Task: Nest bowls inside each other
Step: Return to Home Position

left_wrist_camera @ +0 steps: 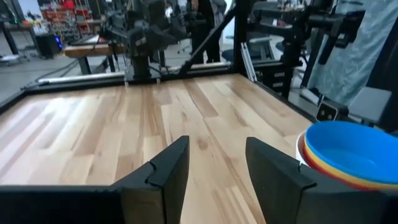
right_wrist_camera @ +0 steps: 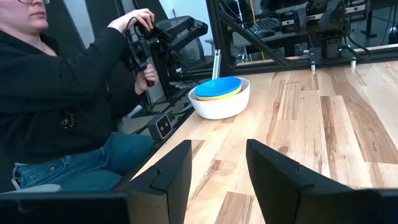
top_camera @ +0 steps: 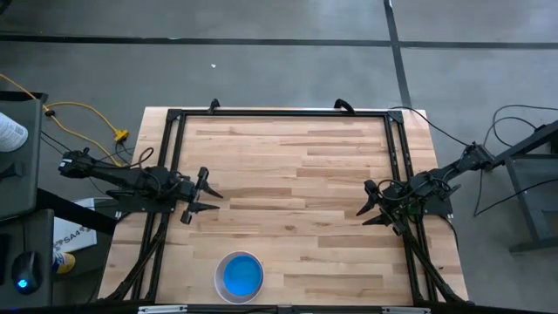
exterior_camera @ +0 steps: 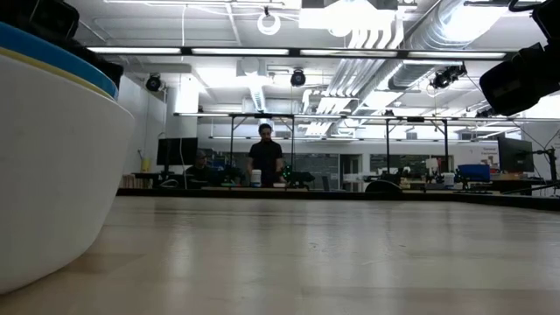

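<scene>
The bowls stand nested in one stack (top_camera: 239,276) near the table's front edge, left of centre. The white bowl (right_wrist_camera: 221,102) is outermost and rests by its base on the wood. A blue bowl (left_wrist_camera: 354,149) lies on top, with yellow (right_wrist_camera: 214,94) and red rims (left_wrist_camera: 323,167) showing under it. In the low view the stack's white wall (exterior_camera: 52,175) fills the left. My left gripper (top_camera: 212,201) hovers open at the table's left side, behind the stack. My right gripper (top_camera: 364,202) hovers open at the right side. Both point level toward the table's middle, with nothing between the fingers.
A black frame (top_camera: 279,113) runs along the table's far, left and right sides. A seated person (right_wrist_camera: 62,93) beside the table holds a dark control handle. More people (exterior_camera: 265,157) are far off in the room. Bare wood (top_camera: 288,174) lies between my grippers.
</scene>
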You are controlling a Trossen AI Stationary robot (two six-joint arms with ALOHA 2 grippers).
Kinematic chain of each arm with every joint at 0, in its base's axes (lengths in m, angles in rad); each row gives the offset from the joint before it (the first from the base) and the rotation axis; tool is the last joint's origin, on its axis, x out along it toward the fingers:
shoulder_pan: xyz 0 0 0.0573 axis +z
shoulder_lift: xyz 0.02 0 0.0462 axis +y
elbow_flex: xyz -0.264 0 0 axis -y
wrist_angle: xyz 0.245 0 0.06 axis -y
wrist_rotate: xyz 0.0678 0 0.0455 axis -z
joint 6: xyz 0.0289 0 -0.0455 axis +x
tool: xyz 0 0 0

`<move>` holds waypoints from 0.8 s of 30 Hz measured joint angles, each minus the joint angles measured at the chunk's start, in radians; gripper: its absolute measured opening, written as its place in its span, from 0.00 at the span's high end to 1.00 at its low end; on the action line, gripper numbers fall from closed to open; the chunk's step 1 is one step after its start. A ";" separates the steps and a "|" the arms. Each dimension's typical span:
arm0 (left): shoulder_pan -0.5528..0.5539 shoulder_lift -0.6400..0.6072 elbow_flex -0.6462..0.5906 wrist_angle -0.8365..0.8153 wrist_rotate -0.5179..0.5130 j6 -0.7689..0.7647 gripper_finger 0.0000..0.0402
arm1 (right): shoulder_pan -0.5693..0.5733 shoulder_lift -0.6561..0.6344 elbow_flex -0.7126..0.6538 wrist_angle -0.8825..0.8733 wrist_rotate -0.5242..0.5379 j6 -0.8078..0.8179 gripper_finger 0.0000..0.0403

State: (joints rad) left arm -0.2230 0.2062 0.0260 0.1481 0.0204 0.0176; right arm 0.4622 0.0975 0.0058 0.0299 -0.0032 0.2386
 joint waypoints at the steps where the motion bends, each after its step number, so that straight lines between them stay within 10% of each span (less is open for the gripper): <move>1: 0.000 0.000 0.000 -0.008 0.000 -0.003 0.60 | 0.000 0.000 0.000 0.000 0.000 0.000 0.64; 24: 0.000 -0.072 0.000 -0.148 -0.100 -0.044 0.60 | 0.000 0.000 0.000 0.000 0.000 0.000 0.64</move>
State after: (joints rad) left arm -0.2230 0.1341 0.0257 0.0005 -0.0799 -0.0269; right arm 0.4622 0.0972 0.0057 0.0299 -0.0032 0.2386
